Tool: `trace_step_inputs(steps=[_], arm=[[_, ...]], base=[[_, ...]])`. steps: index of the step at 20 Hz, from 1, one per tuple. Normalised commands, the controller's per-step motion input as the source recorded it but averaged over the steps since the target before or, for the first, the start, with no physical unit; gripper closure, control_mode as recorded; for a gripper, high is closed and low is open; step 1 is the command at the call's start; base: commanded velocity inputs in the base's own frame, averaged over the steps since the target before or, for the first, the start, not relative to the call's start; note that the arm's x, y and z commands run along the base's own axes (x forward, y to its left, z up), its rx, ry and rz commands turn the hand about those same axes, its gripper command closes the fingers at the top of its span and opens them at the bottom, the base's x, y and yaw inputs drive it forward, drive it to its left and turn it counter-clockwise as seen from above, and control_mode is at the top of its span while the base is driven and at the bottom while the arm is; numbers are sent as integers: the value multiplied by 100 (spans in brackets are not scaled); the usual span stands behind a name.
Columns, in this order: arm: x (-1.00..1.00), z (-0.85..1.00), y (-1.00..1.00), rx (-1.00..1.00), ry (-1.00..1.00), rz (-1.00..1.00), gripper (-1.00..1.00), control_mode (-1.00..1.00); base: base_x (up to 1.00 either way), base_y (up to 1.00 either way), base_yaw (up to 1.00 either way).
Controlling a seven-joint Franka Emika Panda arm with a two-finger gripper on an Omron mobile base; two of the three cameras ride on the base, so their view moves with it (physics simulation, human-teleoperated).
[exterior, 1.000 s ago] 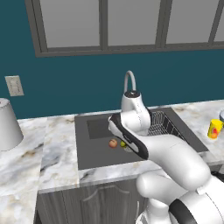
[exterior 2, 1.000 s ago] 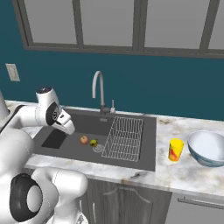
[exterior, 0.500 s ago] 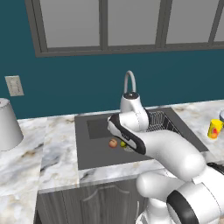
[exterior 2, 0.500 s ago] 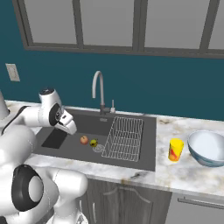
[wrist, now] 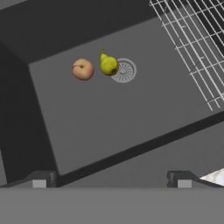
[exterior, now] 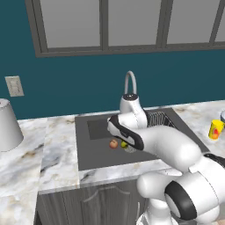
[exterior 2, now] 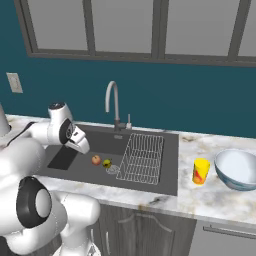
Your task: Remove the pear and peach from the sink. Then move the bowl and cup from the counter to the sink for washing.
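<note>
- Gripper (wrist: 111, 183): jaws spread wide, holding nothing, above the sink (exterior 2: 75, 165).
- Peach (wrist: 82, 69) and pear (wrist: 108, 64): side by side on the sink floor, pear at the drain (wrist: 124, 70).
- Cup (exterior 2: 201, 171) and bowl (exterior 2: 238, 169): stood on the counter (exterior 2: 200, 197).

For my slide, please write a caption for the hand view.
Open gripper above dark grey sink holding reddish-orange peach beside yellow-green pear.
</note>
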Motion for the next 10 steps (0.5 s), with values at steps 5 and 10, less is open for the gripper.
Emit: trace_step_inputs(steps=[5,10], arm=[[13,-13,0,0,0,0,-100,-100],[18,-8,0,0,0,0,-100,-100]], base=[[0,0,0],[0,0,0]])
